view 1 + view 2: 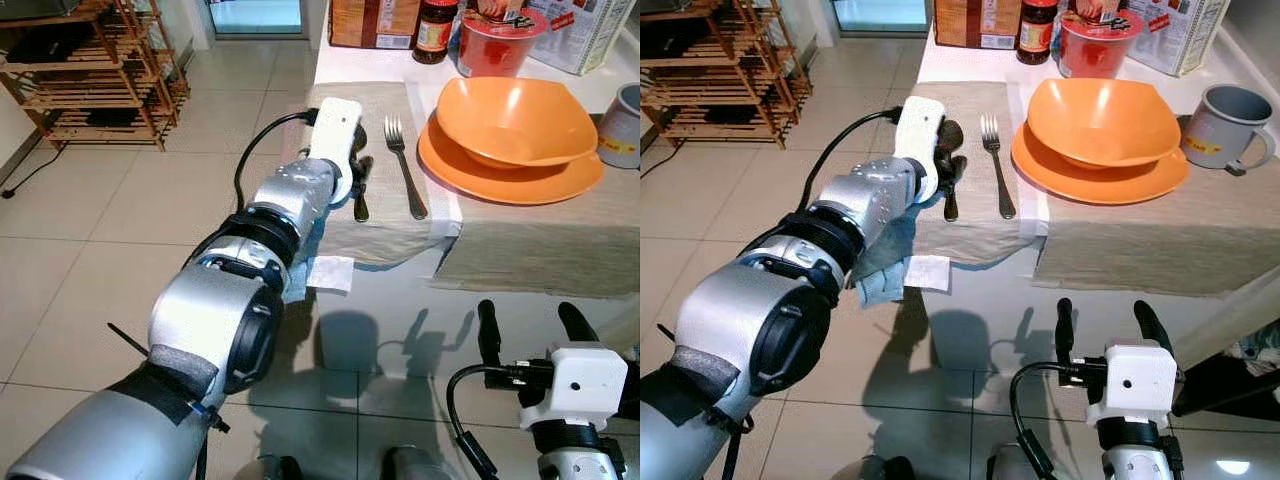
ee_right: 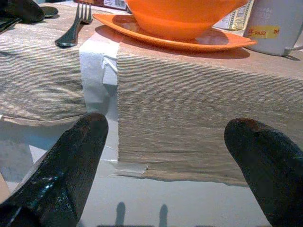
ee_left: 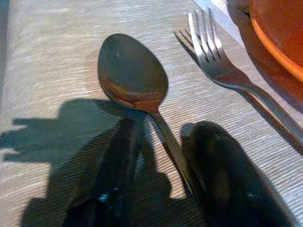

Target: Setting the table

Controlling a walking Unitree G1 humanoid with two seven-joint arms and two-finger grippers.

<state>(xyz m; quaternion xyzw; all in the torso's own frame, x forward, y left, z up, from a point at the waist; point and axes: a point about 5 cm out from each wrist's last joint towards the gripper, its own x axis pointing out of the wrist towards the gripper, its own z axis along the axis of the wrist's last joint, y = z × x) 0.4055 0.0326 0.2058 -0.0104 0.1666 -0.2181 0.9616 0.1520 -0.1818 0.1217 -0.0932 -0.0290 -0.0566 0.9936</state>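
Two pieces of cutlery, one plate, one bowl and one mug make up the setting so far, listed from the left. Wooden rack [image 1: 95, 75]: on the tiled floor, well apart from the worktop [image 1: 360, 62]. Left gripper [image 3: 163, 182]: arm stretched out over the beige placemat [image 1: 385, 225], fingers [image 3: 113, 179] spread to either side of the spoon's handle and not closed on it. Spoon [image 3: 135, 78]: flat on the placemat, bowl end away from the robot, handle running back between the fingers. Fork [image 1: 995, 165]: just beside the spoon on its right, parallel, tines pointing the same way. Blue cloth [image 1: 885, 265]: hanging off the worktop's edge under the left arm. Orange plate [image 1: 1095, 170]: right of the fork on a second placemat, carrying the orange bowl [image 1: 1102, 118]. Grey mug [image 1: 1225, 125]: just beside the plate's right edge. Red cup [image 1: 1095, 45], dark jar [image 1: 1037, 25] and cartons: at the back of the worktop. Right gripper [image 1: 1107, 325]: held low in front of the worktop's edge, fingers spread, holding nothing. Step in hand, by judgement: picking up the spoon beside the fork, the grip not yet closed. Next move calls for closing the left fingers on the spoon's handle and lifting it.
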